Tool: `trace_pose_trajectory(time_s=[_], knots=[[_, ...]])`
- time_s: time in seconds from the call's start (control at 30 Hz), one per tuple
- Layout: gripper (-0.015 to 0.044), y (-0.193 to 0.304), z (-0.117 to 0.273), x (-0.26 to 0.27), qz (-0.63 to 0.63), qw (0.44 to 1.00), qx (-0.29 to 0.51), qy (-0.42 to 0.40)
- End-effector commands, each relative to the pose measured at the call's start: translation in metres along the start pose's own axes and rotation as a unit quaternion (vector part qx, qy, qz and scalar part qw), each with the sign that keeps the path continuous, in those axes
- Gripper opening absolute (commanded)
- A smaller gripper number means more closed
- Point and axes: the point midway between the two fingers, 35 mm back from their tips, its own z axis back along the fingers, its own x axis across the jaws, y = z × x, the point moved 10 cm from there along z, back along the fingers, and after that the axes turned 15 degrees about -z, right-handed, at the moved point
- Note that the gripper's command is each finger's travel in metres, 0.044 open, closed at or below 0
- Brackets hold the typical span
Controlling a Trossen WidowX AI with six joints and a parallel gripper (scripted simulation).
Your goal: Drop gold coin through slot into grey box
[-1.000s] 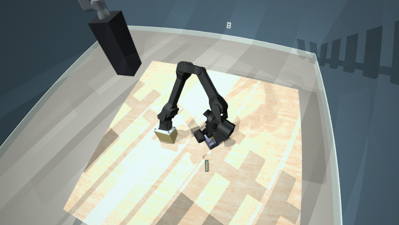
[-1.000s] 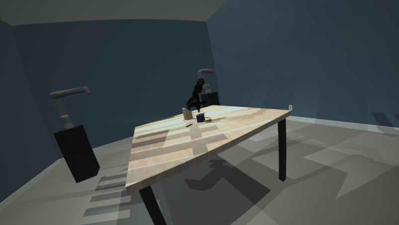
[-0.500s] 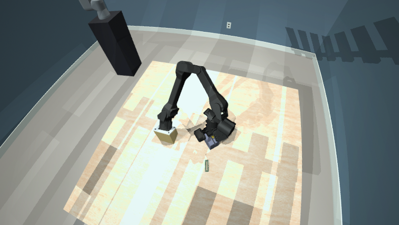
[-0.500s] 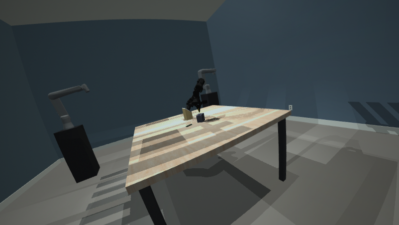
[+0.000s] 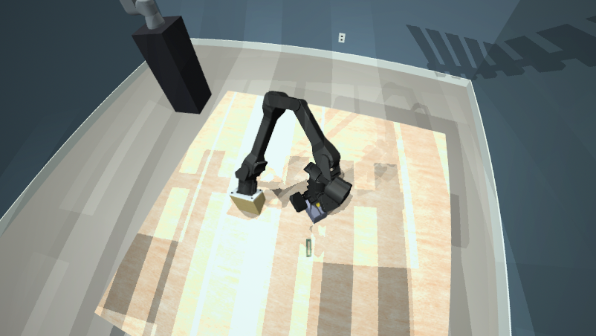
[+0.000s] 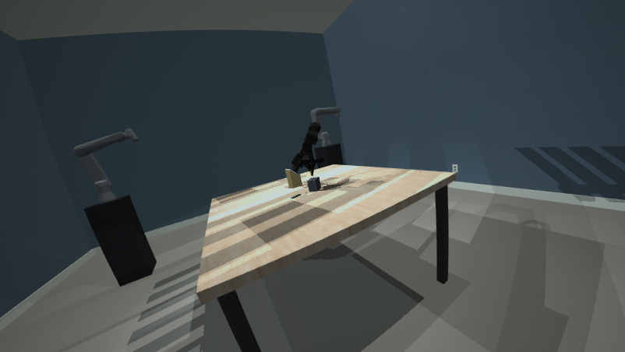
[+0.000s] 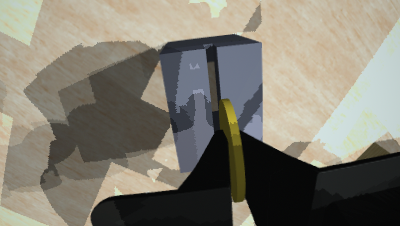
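The gold coin (image 5: 317, 204) (image 7: 226, 112) is on edge between the fingertips of my gripper (image 6: 311, 169) (image 7: 225, 137), which is shut on it. The closed grey box (image 5: 316, 215) (image 6: 313, 184) (image 7: 240, 70) is below the coin. In the wrist view the slot (image 7: 213, 85) runs up the lid. The coin's far end appears just right of the slot and slightly turned from its line. The near part of the slot is hidden by coin and fingers. The coin appears a little above the lid. The dark-green holder (image 5: 308, 240) (image 6: 296, 196) is empty.
The arm's tan base block (image 5: 247, 204) (image 6: 293, 179) stands left of the box in the top view. The wooden table (image 5: 233, 292) (image 6: 262, 258) carries patchy light and shadows. Grey arms on black pedestals (image 5: 175, 66) (image 6: 120, 240) stand off the table.
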Motion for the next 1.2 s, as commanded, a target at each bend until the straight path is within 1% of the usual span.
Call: trace_pose_trajectory(time_s=[0.0,1.17], knots=[[0.0000,0.001,-0.003,0.000,-0.004,1.000,0.002,0.000],[0.0000,0.001,-0.018,0.000,-0.004,1.000,0.002,0.000]])
